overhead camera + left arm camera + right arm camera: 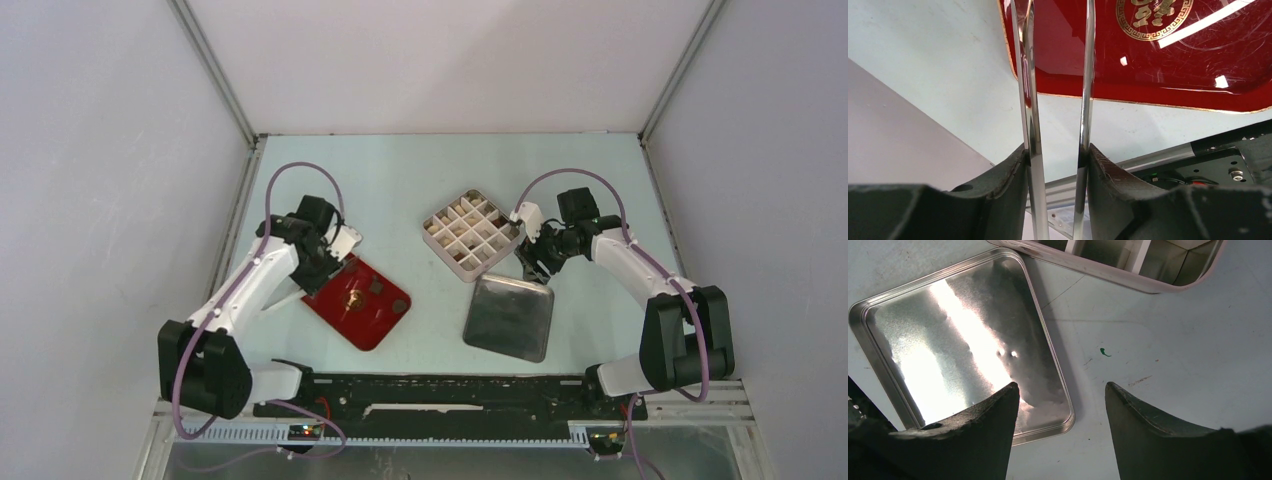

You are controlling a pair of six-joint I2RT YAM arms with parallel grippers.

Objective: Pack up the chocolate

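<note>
- The packing looks partway done: some cells of the divided box (437, 240) seem to be filled, though the contents are too small to count.
- A few dark bits of chocolate (376, 285) lie on the red tray (375, 325).
- The metal lid (510, 318) lies beside the box, not yet on it.
- The left gripper (1058, 155) is clamped on the tongs (1030, 100) at the tray's far-left corner, with the chocolate near, toward the tray's right side.
- The right gripper (1060, 387) is spread and empty by the box corner, well apart from that chocolate.
</note>
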